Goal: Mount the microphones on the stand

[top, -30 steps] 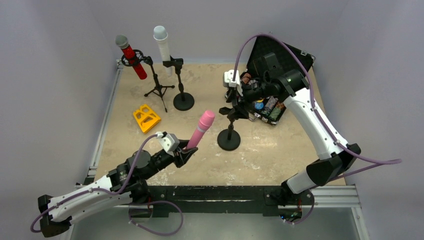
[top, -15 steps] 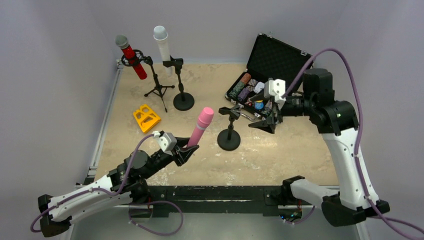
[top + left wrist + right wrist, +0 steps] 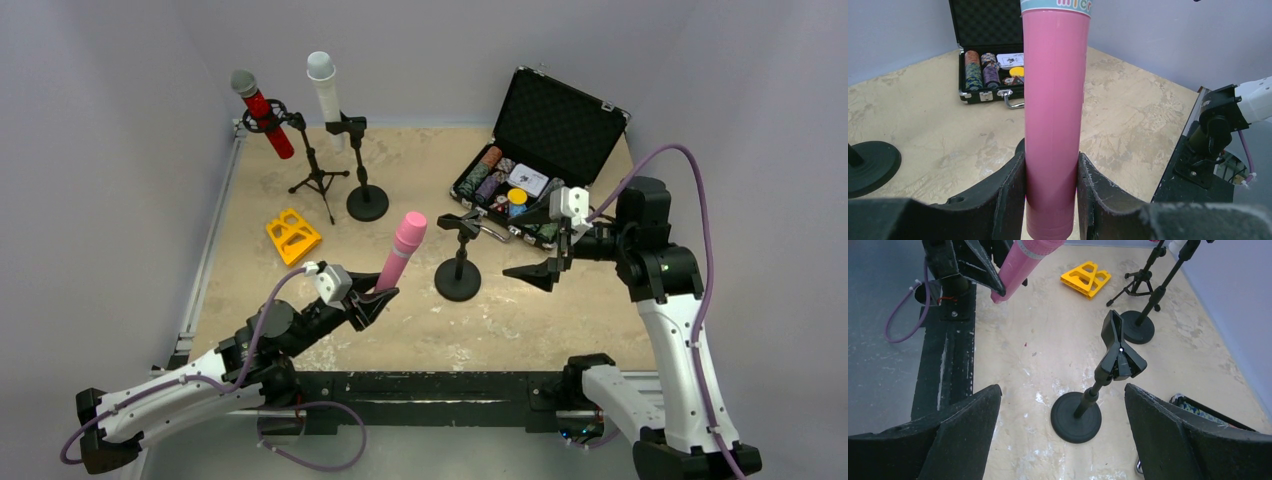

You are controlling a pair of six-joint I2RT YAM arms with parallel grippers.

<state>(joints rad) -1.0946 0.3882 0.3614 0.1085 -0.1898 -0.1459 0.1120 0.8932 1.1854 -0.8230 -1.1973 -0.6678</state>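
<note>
My left gripper (image 3: pixel 378 297) is shut on the lower end of the pink microphone (image 3: pixel 400 250), which stands tilted, head up, above the table; the wrist view shows its pink barrel (image 3: pixel 1053 100) clamped between both fingers. An empty black stand (image 3: pixel 459 255) with a clip on top (image 3: pixel 1118 352) and a round base stands just right of it. My right gripper (image 3: pixel 540 245) is open and empty, to the right of that stand and facing it. The red microphone (image 3: pixel 262 115) sits in a tripod stand at the back left. The white microphone (image 3: pixel 325 90) sits in a round-base stand beside it.
An open black case (image 3: pixel 535 150) with poker chips lies at the back right, behind my right gripper. A yellow plastic piece (image 3: pixel 292 236) lies left of centre. A metal rail (image 3: pixel 215 235) runs along the table's left edge.
My right arm has swung back from the empty stand's clip to the right and risen a little, its gripper open. My left gripper with the pink microphone has hardly moved.
</note>
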